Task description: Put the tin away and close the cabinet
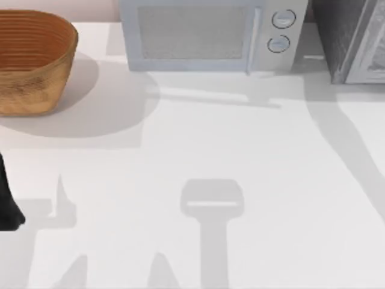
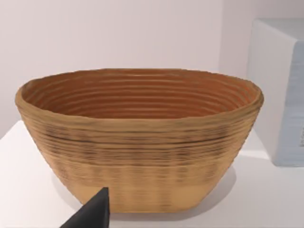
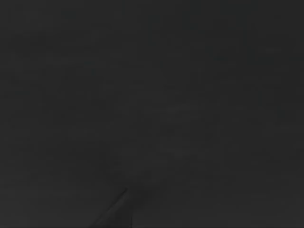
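Though facing basket (image 2: pixel 142 147), left gripper (image 2: pixel 91 214) apart.

White desk (image 1: pixel 252 180) crossed by soft grey shadows, pale pinkish wall (image 2: pixel 118 33) behind, woven basket (image 1: pixel 33 57) at ten o'clock, light grey microwave (image 1: pixel 198 33) at twelve o'clock

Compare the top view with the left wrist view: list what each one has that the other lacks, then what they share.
Top view alone: the microwave's front with its two round knobs, the speckled grey cabinet at the far right corner of the table, and a dark part of the left arm at the left edge.

Left wrist view alone: the basket's ribbed inside seen from the side, and a dark fingertip of the left hand low in the picture.

Both: the woven basket, the white table, and the light grey microwave beside the basket.
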